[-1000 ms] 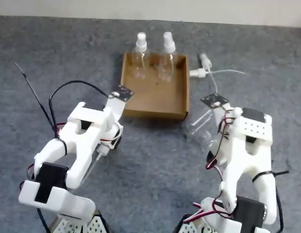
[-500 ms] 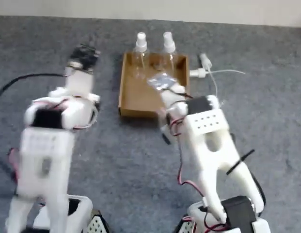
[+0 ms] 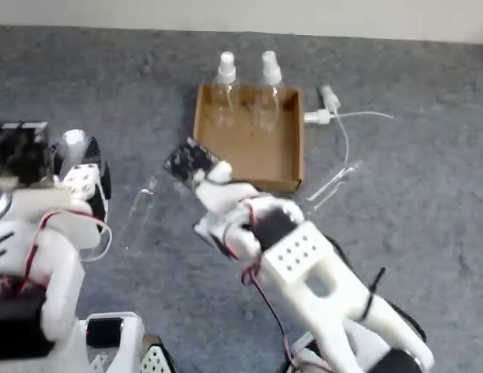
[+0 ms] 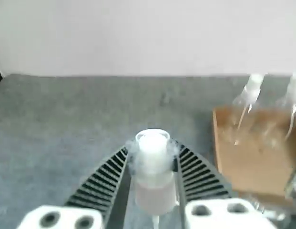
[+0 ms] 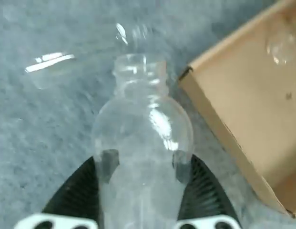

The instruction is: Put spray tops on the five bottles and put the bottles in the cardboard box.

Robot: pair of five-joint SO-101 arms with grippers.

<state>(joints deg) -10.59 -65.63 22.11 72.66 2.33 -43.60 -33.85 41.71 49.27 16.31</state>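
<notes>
Left arm (image 3: 47,249): white moulded shell; red and white cables (image 3: 50,221) alongside.
Right arm (image 3: 327,280): white shell; black motor block (image 3: 274,225); plate with a grid of small round holes (image 3: 297,250); red and black cables (image 3: 260,284).
Each arm: a dark circuit board (image 3: 190,159) behind the jaws.
Jaws: black, ribbed on both arms.
White mounts (image 4: 62,218) behind the jaws have paired round holes.
</notes>
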